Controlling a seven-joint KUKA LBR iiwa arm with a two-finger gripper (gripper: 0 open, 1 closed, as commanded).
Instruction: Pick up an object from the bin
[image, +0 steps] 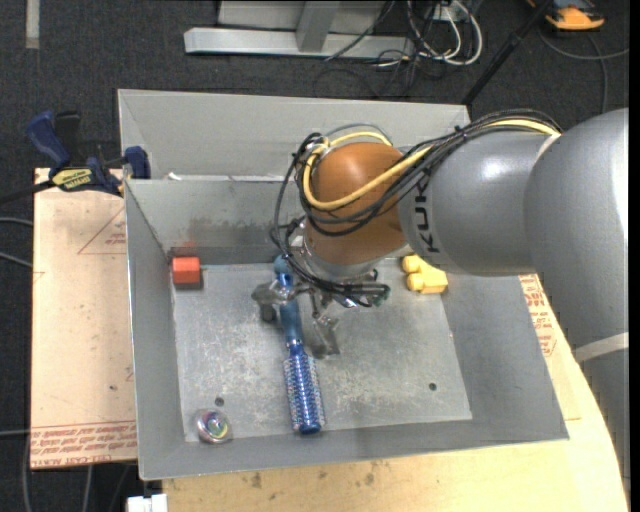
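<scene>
Hairbrush (303, 392), blue, with a ribbed cylindrical head, lying on the floor of the grey bin (400, 370). Its head points toward the lower centre of the frame and its slim handle runs up toward the middle, under the wrist. The arm (520, 200) enters from the right, and its orange wrist cover (350, 195) sits above the handle end. The jaws are lowered to the floor and appear released. One finger (267, 300) stands just left of the handle and the other just right of it, slightly lower in the frame, so the handle lies between them ungripped. Three other things lie well apart from the jaws: a red block (186, 272) at the upper left of the floor, a yellow piece (425, 277) to the right beside the arm, and a small silvery round thing (213, 427) at the lower left corner. The step in hand is judged to be the end of the descent, with the grasp itself not yet made. The next move calls for closing squarely on the thin handle. The long head end may then swing or droop as the brush is raised, so a straight vertical lift seems prudent.
</scene>
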